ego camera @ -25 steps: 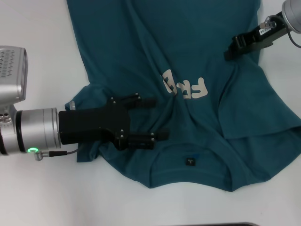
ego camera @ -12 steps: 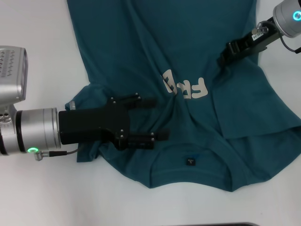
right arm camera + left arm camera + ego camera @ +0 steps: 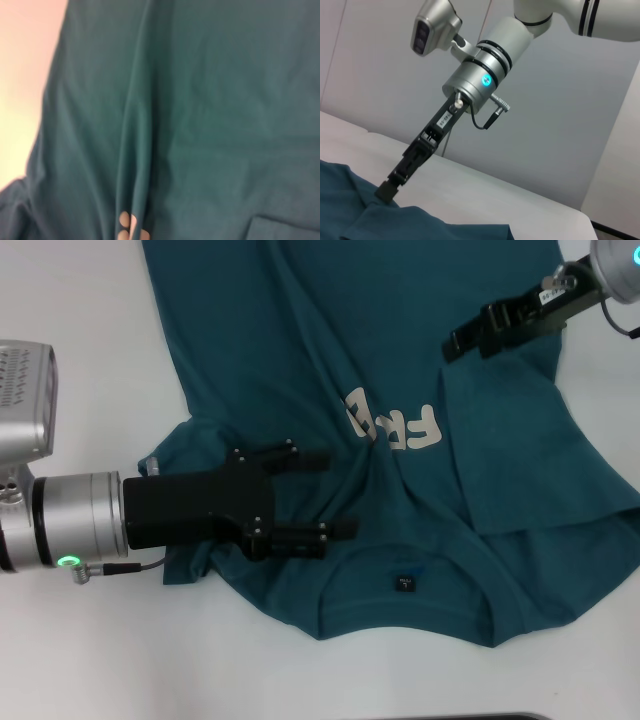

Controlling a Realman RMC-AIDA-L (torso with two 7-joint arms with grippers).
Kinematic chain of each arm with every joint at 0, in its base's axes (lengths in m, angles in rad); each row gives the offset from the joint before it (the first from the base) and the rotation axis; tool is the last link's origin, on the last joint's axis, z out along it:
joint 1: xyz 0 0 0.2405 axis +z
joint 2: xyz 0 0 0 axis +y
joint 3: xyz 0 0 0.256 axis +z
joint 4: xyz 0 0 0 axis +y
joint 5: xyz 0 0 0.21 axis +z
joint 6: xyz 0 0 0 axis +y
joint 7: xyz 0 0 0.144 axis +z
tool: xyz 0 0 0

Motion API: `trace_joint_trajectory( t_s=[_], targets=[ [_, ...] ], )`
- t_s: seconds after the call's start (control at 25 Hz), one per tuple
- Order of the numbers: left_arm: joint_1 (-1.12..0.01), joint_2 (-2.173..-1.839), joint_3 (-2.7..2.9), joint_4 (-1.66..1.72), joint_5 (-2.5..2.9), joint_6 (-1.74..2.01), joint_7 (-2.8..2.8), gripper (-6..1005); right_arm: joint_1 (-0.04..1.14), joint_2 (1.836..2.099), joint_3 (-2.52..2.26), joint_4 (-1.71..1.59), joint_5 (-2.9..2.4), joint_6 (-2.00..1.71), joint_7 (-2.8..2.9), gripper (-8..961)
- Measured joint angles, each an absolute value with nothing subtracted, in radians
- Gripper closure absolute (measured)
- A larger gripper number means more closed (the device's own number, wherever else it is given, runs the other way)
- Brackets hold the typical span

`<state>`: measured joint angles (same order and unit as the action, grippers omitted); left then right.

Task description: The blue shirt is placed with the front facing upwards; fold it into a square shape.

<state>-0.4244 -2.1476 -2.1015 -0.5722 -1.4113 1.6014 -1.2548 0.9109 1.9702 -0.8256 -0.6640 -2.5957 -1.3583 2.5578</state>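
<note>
The blue shirt [image 3: 300,360] lies flat on the white table, collar and black label [image 3: 404,583] toward me and cream letters [image 3: 395,425] on the chest. My right gripper [image 3: 457,344] is opening on the shirt's right side, letting go of a fold of it over the body. The left wrist view shows that gripper [image 3: 385,190] releasing the cloth [image 3: 350,210] slightly off the table. My left gripper [image 3: 338,494] hovers open over the shirt's left shoulder, next to the bunched left sleeve [image 3: 185,455]. The right wrist view shows mostly creased teal fabric [image 3: 200,125].
White table [image 3: 80,320] surrounds the shirt on the left and near sides. The folded flap's edge [image 3: 460,470] runs down past the letters toward the collar. A grey wall [image 3: 570,125] stands behind the table.
My right gripper has moved leftward with the shirt's right side, pulling the fold further over the body toward the letters. The left arm has stayed still.
</note>
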Motion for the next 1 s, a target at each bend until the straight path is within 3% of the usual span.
trace_joint_trajectory(
  t_s=[0.24,0.44,0.64,1.0],
  targets=[
    [-0.407,-2.142,-2.114,-0.601,-1.413,1.613,-1.269,97,0.798,1.964,-0.82,-0.799,-2.432,-1.394,2.371,363],
    [-0.365,-2.141,-2.132,-0.678,-1.413,1.628,-1.315,96,0.624,1.984,-0.804,-0.927,-2.154,-1.463,2.018,312],
    [-0.331,-2.137,-2.169,-0.743,-1.41,1.629,-1.363,96,0.51,1.999,-0.802,-0.934,-2.001,-1.53,1.724,326],
    [-0.321,-2.119,-2.195,-0.788,-1.343,1.611,-1.526,96,0.487,2.029,-0.822,-0.925,-2.066,-1.617,1.526,322]
  ],
)
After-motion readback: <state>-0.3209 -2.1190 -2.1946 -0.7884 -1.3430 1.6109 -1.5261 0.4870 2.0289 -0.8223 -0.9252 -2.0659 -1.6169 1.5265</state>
